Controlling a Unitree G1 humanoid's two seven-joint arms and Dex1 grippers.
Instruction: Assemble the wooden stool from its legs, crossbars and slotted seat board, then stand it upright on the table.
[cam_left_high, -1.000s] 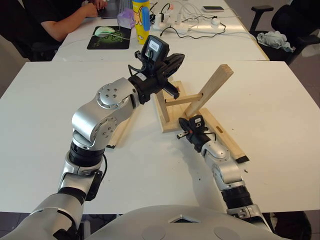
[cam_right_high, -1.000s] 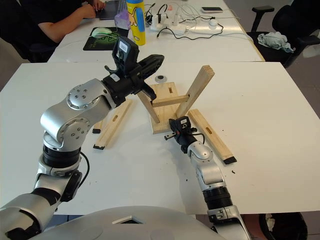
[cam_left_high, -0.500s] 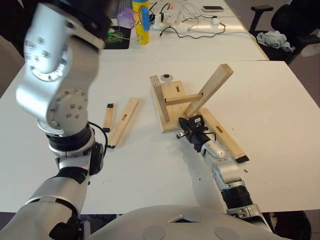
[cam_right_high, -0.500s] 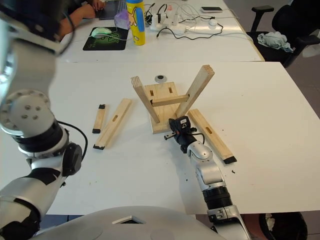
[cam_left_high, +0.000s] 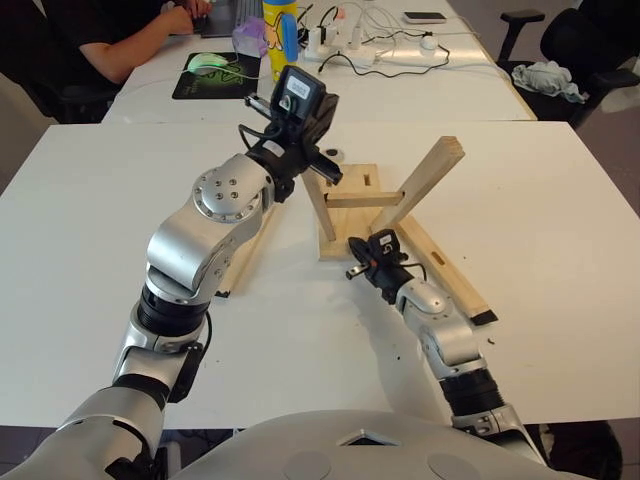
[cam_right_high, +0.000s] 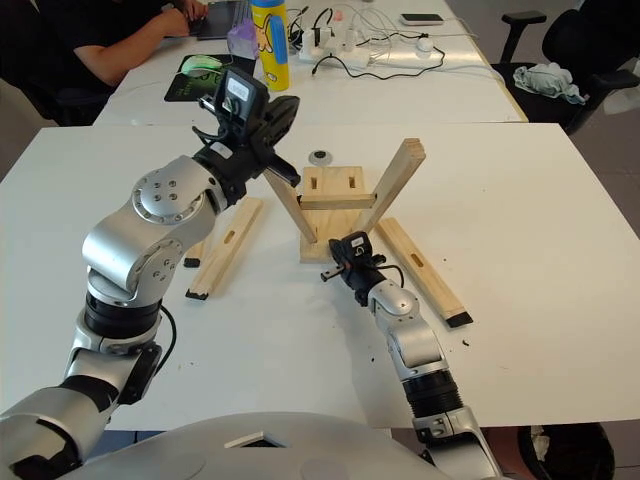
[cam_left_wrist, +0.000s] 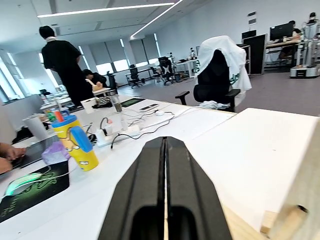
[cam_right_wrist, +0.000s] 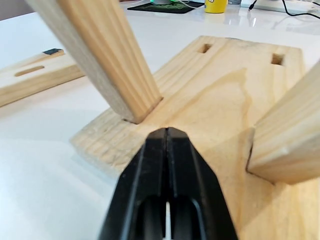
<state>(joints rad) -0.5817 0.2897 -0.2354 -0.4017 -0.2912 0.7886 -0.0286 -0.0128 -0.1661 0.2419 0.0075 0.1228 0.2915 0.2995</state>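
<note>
The slotted seat board (cam_left_high: 352, 205) lies flat on the white table. Two legs stand tilted in it: a left leg (cam_left_high: 318, 205) and a right leg (cam_left_high: 430, 178), joined by a crossbar (cam_left_high: 358, 200). My left gripper (cam_left_high: 318, 108) is shut and empty, held up beside the left leg's top end. My right gripper (cam_left_high: 368, 252) is shut and empty, low at the board's near edge (cam_right_wrist: 120, 145) between the two legs. A loose slotted leg (cam_left_high: 445, 268) lies right of it. Another loose leg (cam_right_high: 228, 245) and a short crossbar (cam_right_high: 197, 238) lie to the left.
A small grey round object (cam_right_high: 320, 157) sits just behind the seat board. A second table behind holds a yellow bottle (cam_right_high: 268, 30), a mouse mat (cam_left_high: 215, 75) and cables (cam_left_high: 380, 45). Open table surface lies to the right and near me.
My left arm swung up high half a second ago and has come back down beside the left leg's top. My right gripper has edged slightly left along the board's near edge.
</note>
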